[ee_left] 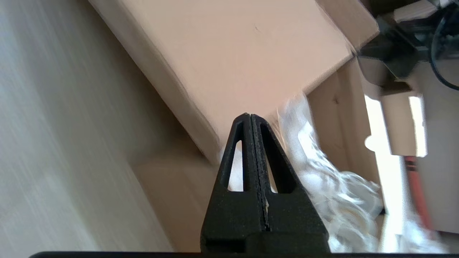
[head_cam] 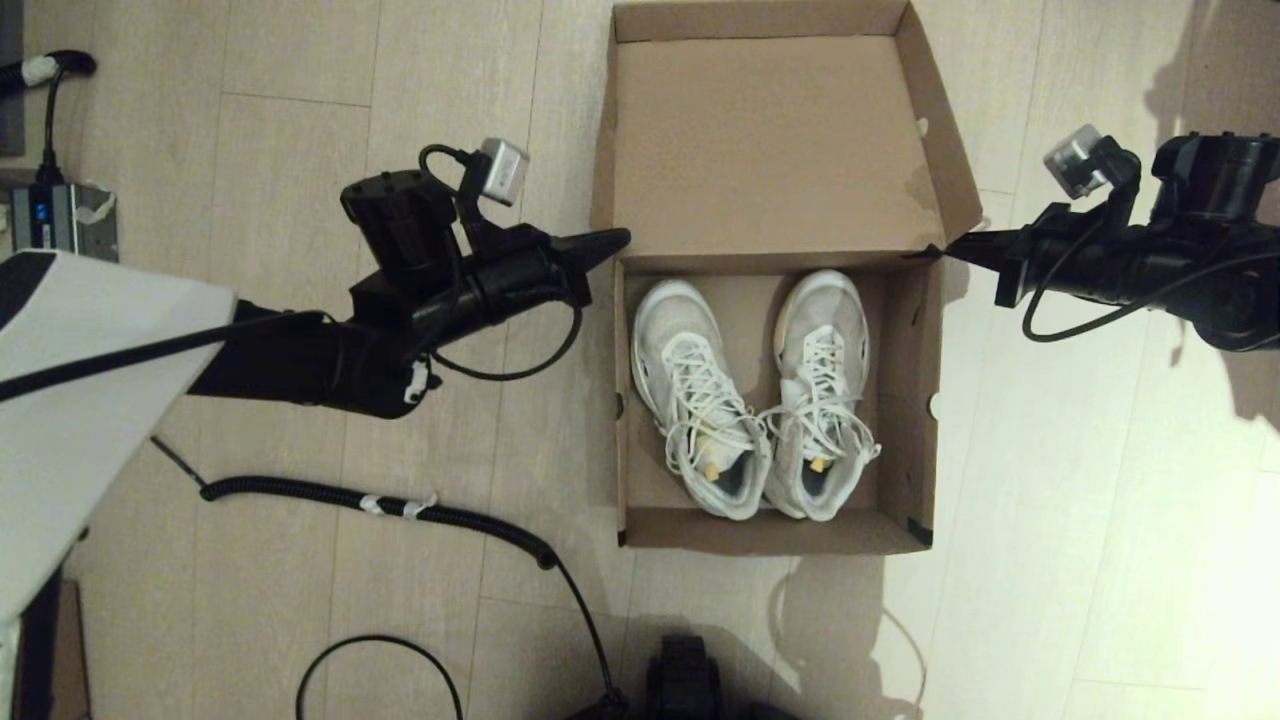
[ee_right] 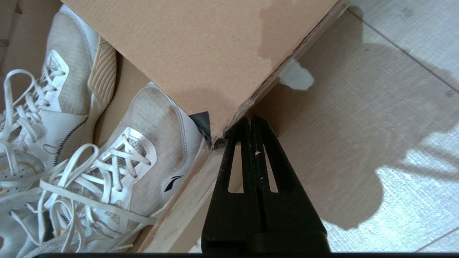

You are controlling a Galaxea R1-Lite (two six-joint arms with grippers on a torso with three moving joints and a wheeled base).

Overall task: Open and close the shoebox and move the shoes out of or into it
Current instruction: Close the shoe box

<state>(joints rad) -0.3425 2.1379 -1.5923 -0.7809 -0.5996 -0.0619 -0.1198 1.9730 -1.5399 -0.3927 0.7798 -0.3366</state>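
The brown shoebox [head_cam: 905, 400] stands open on the floor, its lid [head_cam: 770, 150] folded back on the far side. Both white sneakers lie side by side inside: one [head_cam: 695, 395] on the left, the other [head_cam: 820, 395] on the right, toes toward the lid. My left gripper [head_cam: 618, 240] is shut, its tip at the box's far-left corner by the hinge [ee_left: 250, 115]. My right gripper [head_cam: 950, 250] is shut, its tip touching the far-right corner under the lid's side flap [ee_right: 250, 118]. Neither holds anything. Black tape [ee_right: 201, 120] shows at that corner.
Pale wooden floor [head_cam: 1050, 500] surrounds the box. A coiled black cable [head_cam: 400, 505] lies on the floor at the left front, and a grey power unit [head_cam: 60, 215] sits at the far left. A white robot cover [head_cam: 70, 400] fills the left edge.
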